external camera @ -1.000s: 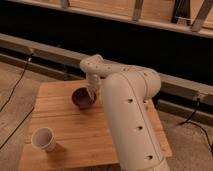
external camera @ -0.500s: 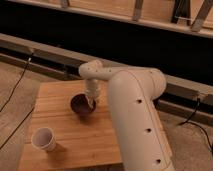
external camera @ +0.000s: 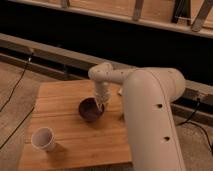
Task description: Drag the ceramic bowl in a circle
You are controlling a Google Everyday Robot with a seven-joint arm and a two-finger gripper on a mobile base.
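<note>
Foreground on the right is filled by the arm's (external camera: 150, 125) thick white link, which is bent forward over the wooden table (external camera: 65, 95). At the table's near left corner 1 white cup (external camera: 42, 139) is seen standing upright, well apart from everything else on the boards. Further in, near the middle of the table, the ceramic bowl (external camera: 88, 113) is found: dark, round and glossy, upright, with its hollow turned up. The gripper (external camera: 102, 106) is pointed downward at the bowl's right rim, and its fingers are closed. Contact with the rim is suggested, but whether the rim is actually pinched between the fingers cannot be told. Behind the gripper the arm's slim wrist section is carried up to a rounded joint. Beyond the table, to the left, 2 dark cables are trailed across the floor. Further back a long metal rail (external camera: 50, 52) is run across the scene, with a dark band above it and light wooden panelling (external camera: 100, 6) at the top.
</note>
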